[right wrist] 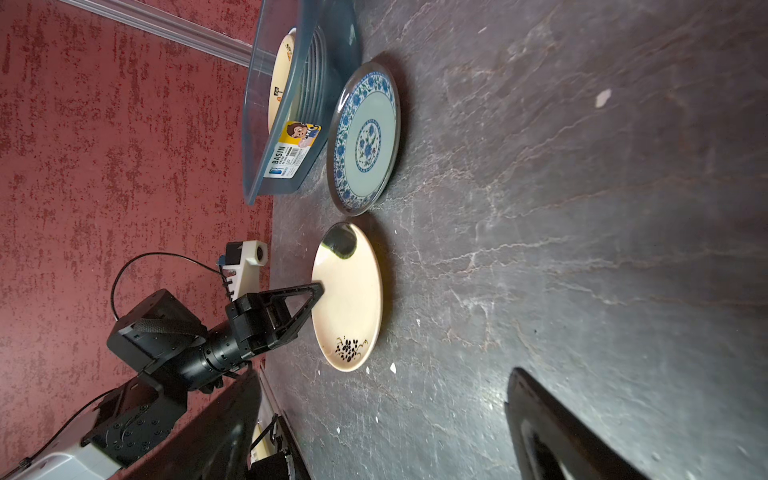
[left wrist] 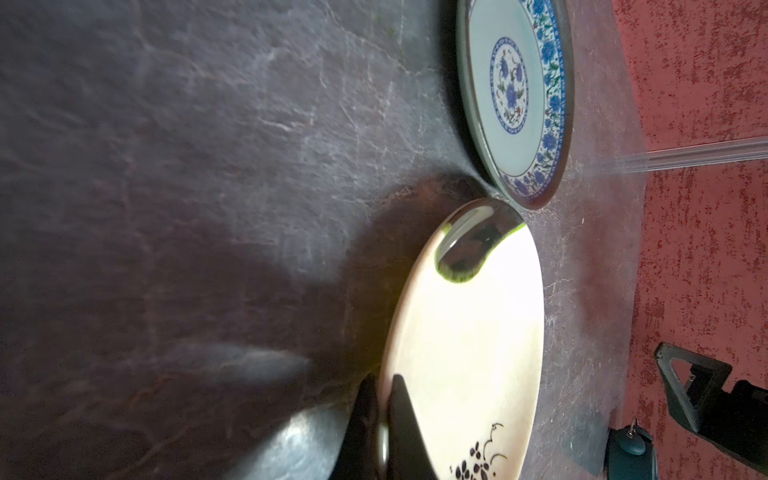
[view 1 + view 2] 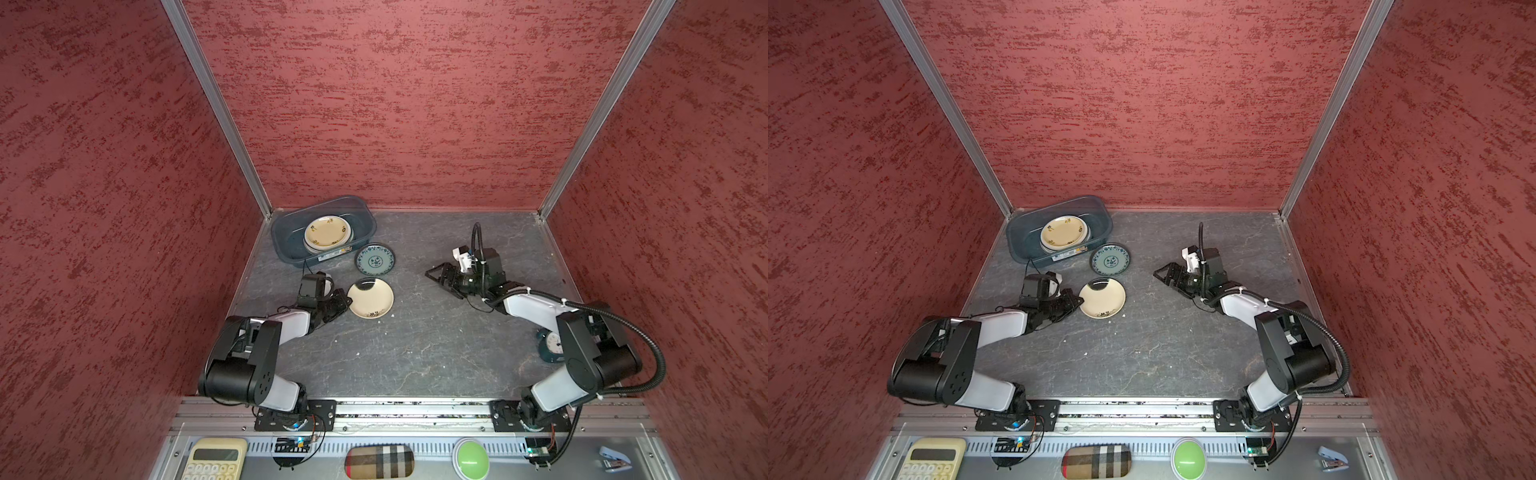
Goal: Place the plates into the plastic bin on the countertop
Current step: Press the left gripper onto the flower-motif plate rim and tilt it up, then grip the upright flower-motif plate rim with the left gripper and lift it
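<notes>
Sitting in the far left corner of the surface (image 3: pixel 415 353), the plastic bin (image 3: pixel 286 251) holds a stack of plates (image 3: pixel 327 230). The top one is cream-yellow with small dark motifs, and in the right wrist view the edges of several more show beneath it through the translucent wall. Just beside the side of the bin that carries the label (image 1: pixel 295 149), a teal-patterned plate (image 3: pixel 375 259) lies flat on the surface, outside the bin. Next to that, nearer the robot's base, is a cream plate (image 3: pixel 370 297) with a dark floral sprig, also outside the bin. The left end effector (image 3: pixel 347 300) is clamped on its rim, one finger above and one below. The right end effector (image 3: pixel 433 275) hangs with its jaws spread wide, holding nothing, well apart from both plates.
</notes>
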